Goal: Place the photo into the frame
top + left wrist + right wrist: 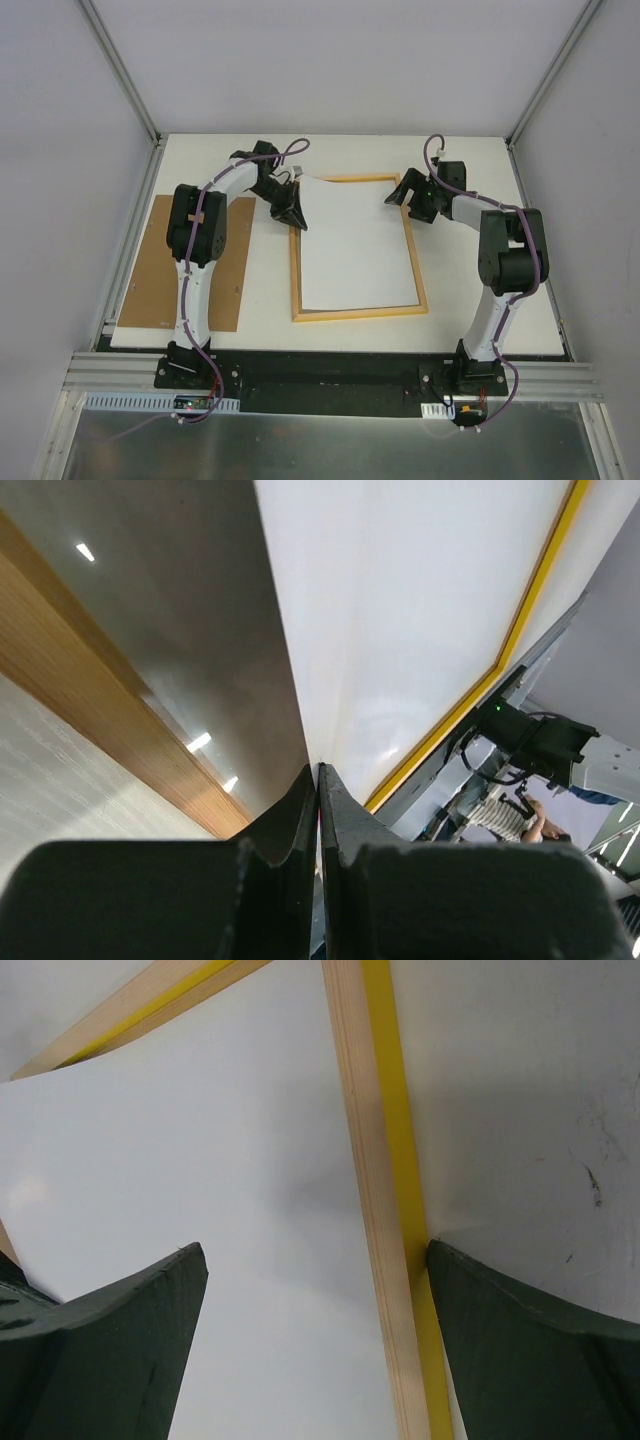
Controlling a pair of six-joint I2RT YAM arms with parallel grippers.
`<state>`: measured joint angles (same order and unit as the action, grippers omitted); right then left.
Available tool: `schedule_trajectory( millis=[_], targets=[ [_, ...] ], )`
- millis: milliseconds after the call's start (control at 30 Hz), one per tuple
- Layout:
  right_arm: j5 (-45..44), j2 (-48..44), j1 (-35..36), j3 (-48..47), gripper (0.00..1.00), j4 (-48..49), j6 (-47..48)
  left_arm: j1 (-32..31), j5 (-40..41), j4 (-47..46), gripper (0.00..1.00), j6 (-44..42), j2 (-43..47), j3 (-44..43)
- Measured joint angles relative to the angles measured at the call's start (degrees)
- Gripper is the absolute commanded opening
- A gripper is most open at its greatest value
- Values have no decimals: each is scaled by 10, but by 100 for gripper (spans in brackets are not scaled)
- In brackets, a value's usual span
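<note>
White photo [355, 245], 1, left edge at your closed left gripper [294, 215]; wide-open right gripper [403, 197] straddles frame [355, 314], 1.

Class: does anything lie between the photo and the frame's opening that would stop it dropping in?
Nothing visible does. The photo lies blank side up over the frame, its left edge at the left gripper; the open right gripper straddles the frame's right rail.
</note>
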<state>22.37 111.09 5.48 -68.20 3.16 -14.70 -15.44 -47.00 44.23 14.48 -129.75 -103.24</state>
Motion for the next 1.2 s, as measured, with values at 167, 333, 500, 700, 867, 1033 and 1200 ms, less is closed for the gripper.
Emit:
schedule_trajectory(
  millis=[167,333,500,700,867,1033,1200],
  targets=[
    [0,0,0,0,93,0,0,0,13,-16,0,10,0,34],
    [0,0,1,0,93,0,0,0,22,-25,0,15,0,43],
    [0,0,1,0,93,0,0,0,24,-33,5,17,0,43],
    [0,0,1,0,93,0,0,0,26,-34,31,25,0,43],
    [0,0,1,0,93,0,2,0,36,-34,42,27,5,41],
    [0,0,1,0,93,-1,3,2,52,-34,50,27,18,33],
    [-2,0,1,-2,93,-5,4,12,80,-31,55,27,53,34]
  ],
)
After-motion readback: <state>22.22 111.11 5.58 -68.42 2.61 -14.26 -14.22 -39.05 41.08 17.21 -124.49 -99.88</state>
